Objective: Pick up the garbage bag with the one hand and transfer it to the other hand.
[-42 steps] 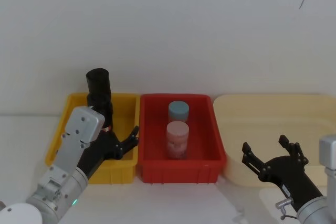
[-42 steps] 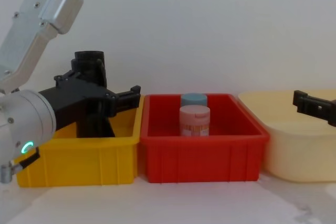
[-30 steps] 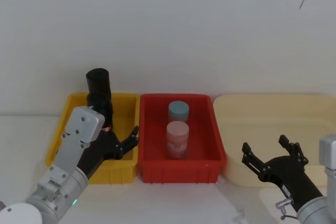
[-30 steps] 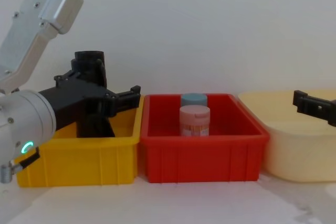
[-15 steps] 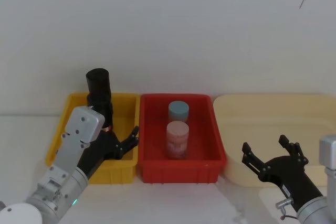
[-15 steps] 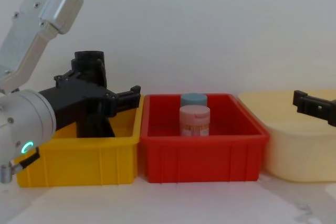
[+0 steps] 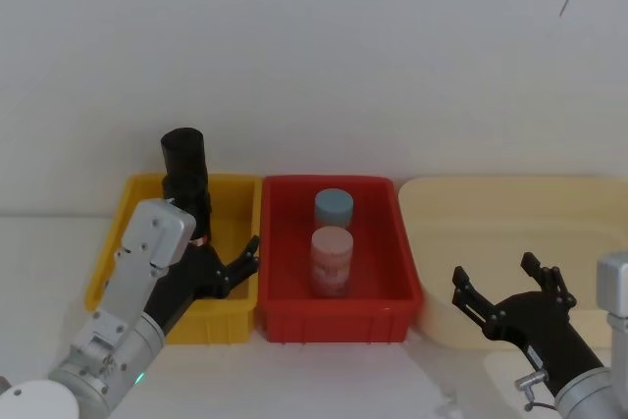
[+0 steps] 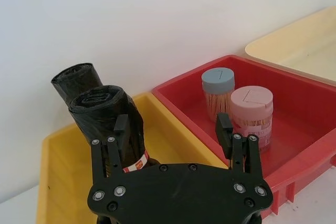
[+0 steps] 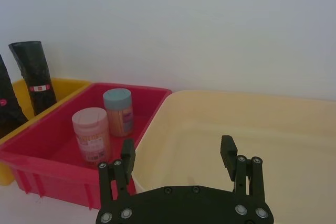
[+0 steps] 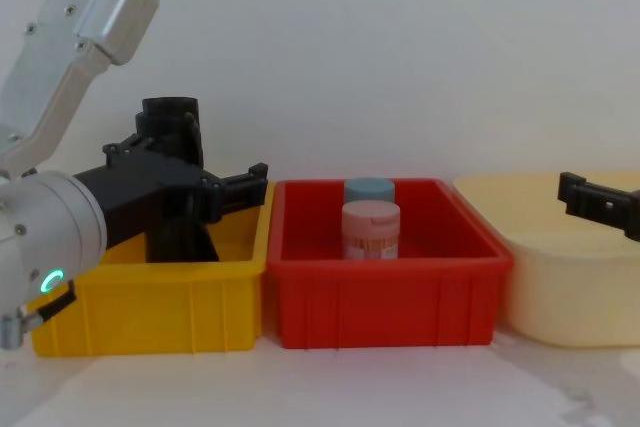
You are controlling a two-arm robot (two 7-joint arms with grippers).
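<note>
The garbage bag (image 8: 102,113), a tall black glossy roll with a white-and-red label band, leans in the yellow bin (image 8: 63,182). A second black roll (image 8: 75,78) stands just behind it. My left gripper (image 8: 171,125) is open over this bin, and one finger (image 8: 120,129) lies against the front of the bag; the other finger is apart from it, toward the red bin. In the head view the left gripper (image 7: 228,250) sits low beside the rolls (image 7: 184,172). My right gripper (image 7: 495,270) hovers open and empty over the cream tray's (image 7: 510,198) near edge.
A red bin (image 7: 383,296) between the yellow bin and the cream tray holds a blue-lidded jar (image 7: 334,207) and a pink-lidded jar (image 7: 332,260). A white wall rises right behind the bins. White tabletop (image 10: 330,387) lies in front of them.
</note>
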